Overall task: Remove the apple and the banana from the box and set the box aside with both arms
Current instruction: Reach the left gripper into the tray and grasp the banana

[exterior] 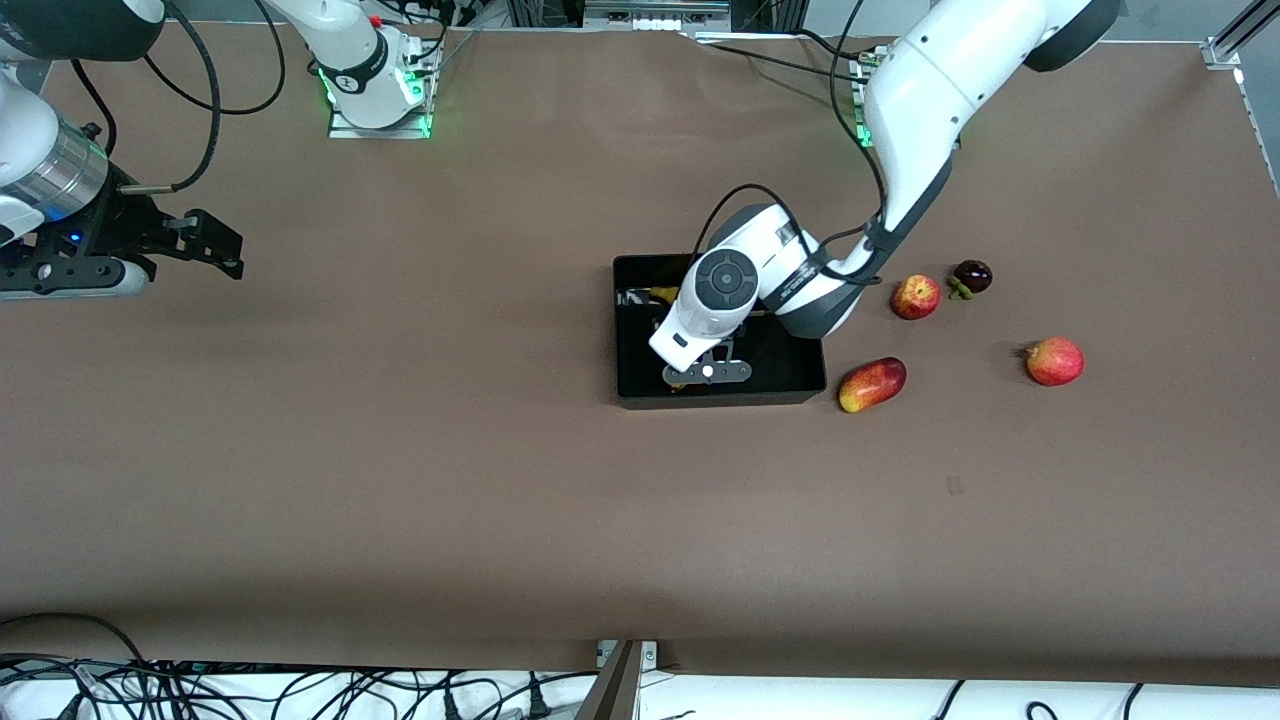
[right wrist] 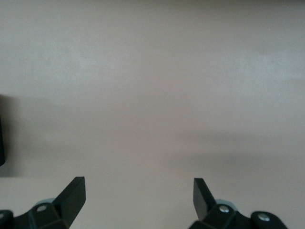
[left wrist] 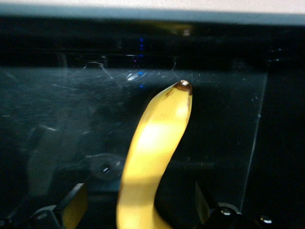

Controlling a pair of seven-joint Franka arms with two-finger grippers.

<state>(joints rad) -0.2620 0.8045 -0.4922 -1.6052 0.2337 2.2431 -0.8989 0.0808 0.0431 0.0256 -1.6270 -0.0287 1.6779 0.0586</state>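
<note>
The black box (exterior: pixel 720 400) sits mid-table. The yellow banana (exterior: pixel 663 294) lies in it, mostly hidden under the left arm. My left gripper (exterior: pixel 705 372) is down inside the box, its fingers open on either side of the banana. In the left wrist view the banana (left wrist: pixel 157 143) runs between the spread fingers of the left gripper (left wrist: pixel 138 207), over the glossy box floor (left wrist: pixel 57 105). A red apple with yellow patches (exterior: pixel 915 297) lies on the table beside the box, toward the left arm's end. My right gripper (exterior: pixel 222 248) waits open and empty over bare table at the right arm's end, as the right wrist view (right wrist: pixel 138 198) shows.
A red and yellow mango (exterior: pixel 872 384) lies close to the box's corner. A dark purple mangosteen (exterior: pixel 971 277) sits beside the apple. A red pomegranate (exterior: pixel 1055 361) lies farther toward the left arm's end. The brown table (exterior: pixel 400 450) spreads wide around them.
</note>
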